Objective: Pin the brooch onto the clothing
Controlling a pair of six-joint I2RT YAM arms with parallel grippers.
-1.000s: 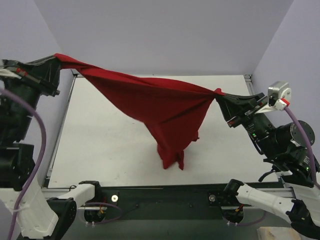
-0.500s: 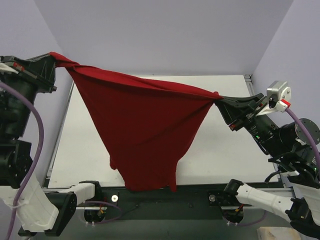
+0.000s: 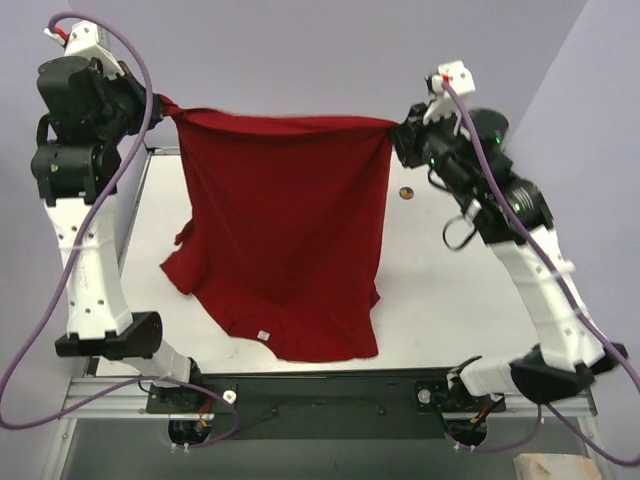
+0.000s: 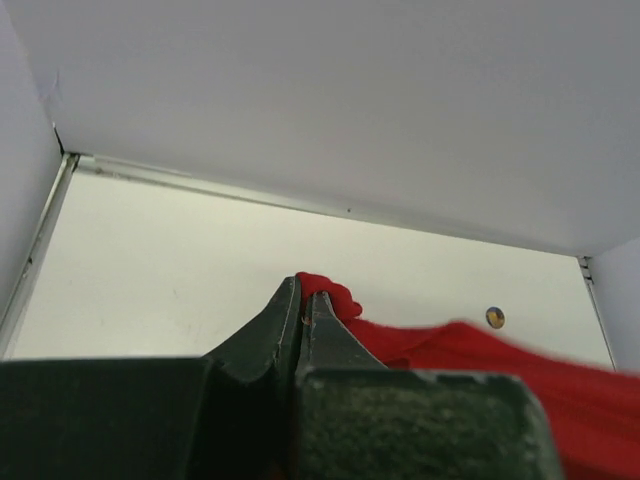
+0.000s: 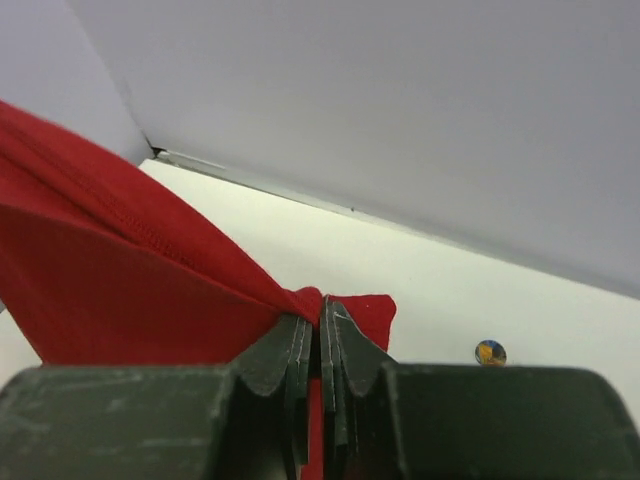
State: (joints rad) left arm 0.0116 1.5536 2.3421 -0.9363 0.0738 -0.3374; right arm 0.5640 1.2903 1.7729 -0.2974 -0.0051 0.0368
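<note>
Arms raised high, left gripper [image 3: 165, 104], right gripper [image 3: 396, 128] — each clamped on hanging T-shirt [image 3: 285, 230]

Left claw [image 3: 168, 104], right claw [image 3: 395, 127] both pinched closed — raised high, spread well apart.

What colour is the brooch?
The brooch is golden-orange with blue patches, clearest in the right wrist view.
</note>
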